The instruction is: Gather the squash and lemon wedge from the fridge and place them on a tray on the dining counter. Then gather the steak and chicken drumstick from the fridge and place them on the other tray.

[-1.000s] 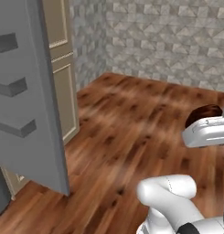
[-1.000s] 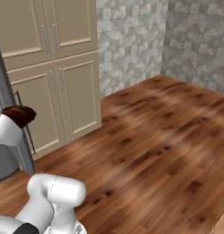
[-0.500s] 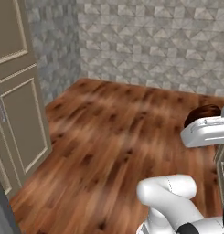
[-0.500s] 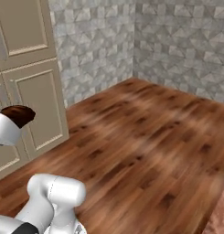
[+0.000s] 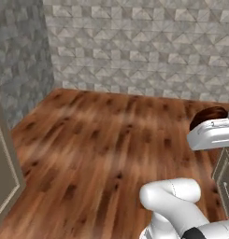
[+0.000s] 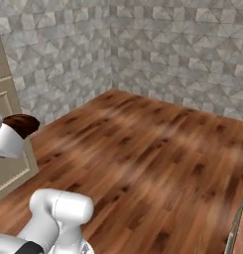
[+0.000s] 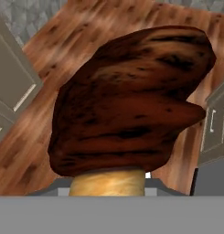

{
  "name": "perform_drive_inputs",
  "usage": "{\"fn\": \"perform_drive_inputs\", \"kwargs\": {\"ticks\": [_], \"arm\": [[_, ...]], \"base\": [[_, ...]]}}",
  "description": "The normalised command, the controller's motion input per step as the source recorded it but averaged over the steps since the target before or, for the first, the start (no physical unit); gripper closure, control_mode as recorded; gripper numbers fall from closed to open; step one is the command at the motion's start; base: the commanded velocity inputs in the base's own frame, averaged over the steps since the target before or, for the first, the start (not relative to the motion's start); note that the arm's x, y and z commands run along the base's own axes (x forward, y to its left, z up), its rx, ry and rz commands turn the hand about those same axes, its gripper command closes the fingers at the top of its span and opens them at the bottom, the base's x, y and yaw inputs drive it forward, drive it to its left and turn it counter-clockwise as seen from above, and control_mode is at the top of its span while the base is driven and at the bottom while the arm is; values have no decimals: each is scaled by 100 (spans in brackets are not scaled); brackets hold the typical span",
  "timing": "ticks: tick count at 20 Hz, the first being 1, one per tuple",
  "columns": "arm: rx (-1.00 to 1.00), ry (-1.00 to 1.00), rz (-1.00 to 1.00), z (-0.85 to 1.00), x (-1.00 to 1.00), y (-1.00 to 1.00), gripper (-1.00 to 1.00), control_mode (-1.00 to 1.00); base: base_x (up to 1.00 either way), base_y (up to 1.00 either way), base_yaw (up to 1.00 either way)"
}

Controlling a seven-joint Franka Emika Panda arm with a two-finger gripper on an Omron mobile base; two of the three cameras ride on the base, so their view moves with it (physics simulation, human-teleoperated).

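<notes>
Dark brown and charred, with a pale golden stub at its base, the roasted chicken drumstick (image 7: 131, 100) sits closest to us in the hand view, rising straight up from our claw. The claw's fingertips show on either side of the pale stub, and the drumstick stands clear of any support, so we judge the claw clamped on its bone end. From the left base view the same brown lump (image 5: 208, 117) pokes out past our white hand, and from the right base view it shows again (image 6: 21, 124), well above the floor.

Below and beyond lies the reddish-brown wooden plank floor (image 5: 97, 149), bare across the room. Beige panelled cabinet doors (image 6: 9, 144) stand at the side, and farther off the grey triangle-patterned stone walls (image 6: 157, 49) meet in a corner.

We read this as the carrying step of the second half of the task: the drumstick is in hand and in transit to the dark brown tray. Neither tray nor the dining worktop is ahead of us, so the next move calls for turning or driving the base until the worktop comes into sight, holding the grip firm, then lowering the drumstick onto the brown tray.
</notes>
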Motion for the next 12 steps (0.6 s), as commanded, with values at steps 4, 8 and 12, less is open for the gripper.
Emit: {"fn": "perform_drive_inputs", "kwargs": {"ticks": [4,8,12], "arm": [[0,0,0,0,0,0,100,100],[0,0,0,0,0,0,100,100],[0,0,0,0,0,0,100,100]], "base": [[96,33,-38],[90,27,-38],[85,11,-36]]}}
